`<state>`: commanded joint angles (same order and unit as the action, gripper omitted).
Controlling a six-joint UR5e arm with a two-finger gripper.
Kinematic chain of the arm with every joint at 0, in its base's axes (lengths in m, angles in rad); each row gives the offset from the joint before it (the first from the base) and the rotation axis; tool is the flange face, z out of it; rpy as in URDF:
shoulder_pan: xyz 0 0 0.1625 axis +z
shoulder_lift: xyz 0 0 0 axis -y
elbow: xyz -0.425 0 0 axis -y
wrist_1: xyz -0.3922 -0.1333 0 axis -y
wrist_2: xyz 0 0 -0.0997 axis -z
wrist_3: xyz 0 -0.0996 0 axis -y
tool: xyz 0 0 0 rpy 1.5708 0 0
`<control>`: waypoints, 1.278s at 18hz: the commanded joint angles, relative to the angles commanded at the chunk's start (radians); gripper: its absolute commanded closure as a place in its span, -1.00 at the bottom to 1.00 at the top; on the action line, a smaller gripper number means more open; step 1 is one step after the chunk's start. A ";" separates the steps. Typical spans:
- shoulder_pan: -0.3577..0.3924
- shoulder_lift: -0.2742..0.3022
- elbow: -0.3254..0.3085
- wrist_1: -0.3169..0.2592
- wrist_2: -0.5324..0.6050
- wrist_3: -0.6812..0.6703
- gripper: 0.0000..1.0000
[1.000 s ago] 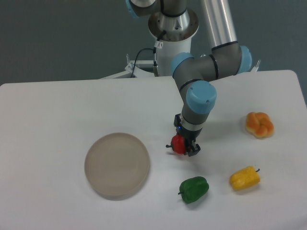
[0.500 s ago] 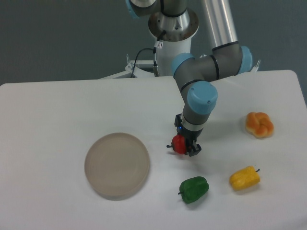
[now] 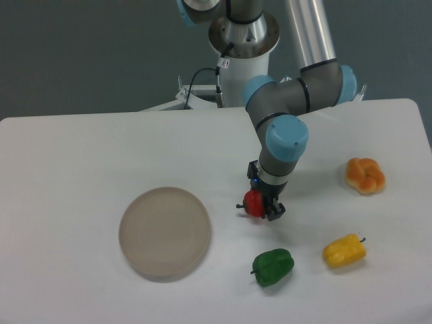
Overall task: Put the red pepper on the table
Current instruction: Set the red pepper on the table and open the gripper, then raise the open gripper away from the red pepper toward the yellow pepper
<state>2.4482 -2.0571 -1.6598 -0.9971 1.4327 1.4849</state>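
The red pepper (image 3: pixel 253 203) is a small glossy red toy with a short dark stem pointing left. My gripper (image 3: pixel 262 206) is shut on it and holds it low over the white table (image 3: pixel 81 155), right of the plate. I cannot tell whether the pepper touches the tabletop. The arm comes down from above and hides the pepper's right side.
A round beige plate (image 3: pixel 165 232) lies to the left of the gripper. A green pepper (image 3: pixel 273 266) lies just below the gripper. A yellow pepper (image 3: pixel 344 250) lies at the lower right. An orange bun-like toy (image 3: pixel 364 175) lies at the right.
The gripper and the red pepper have shifted slightly to the right. Nothing else has moved.
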 joint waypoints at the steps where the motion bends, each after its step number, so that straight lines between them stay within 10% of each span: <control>1: 0.000 0.000 -0.002 0.000 0.000 0.002 -0.79; 12: 0.031 0.018 0.047 -0.012 0.026 0.012 -1.00; 23: 0.095 -0.061 0.317 -0.109 0.121 0.078 -1.00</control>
<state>2.5433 -2.1183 -1.3426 -1.1059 1.5539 1.5631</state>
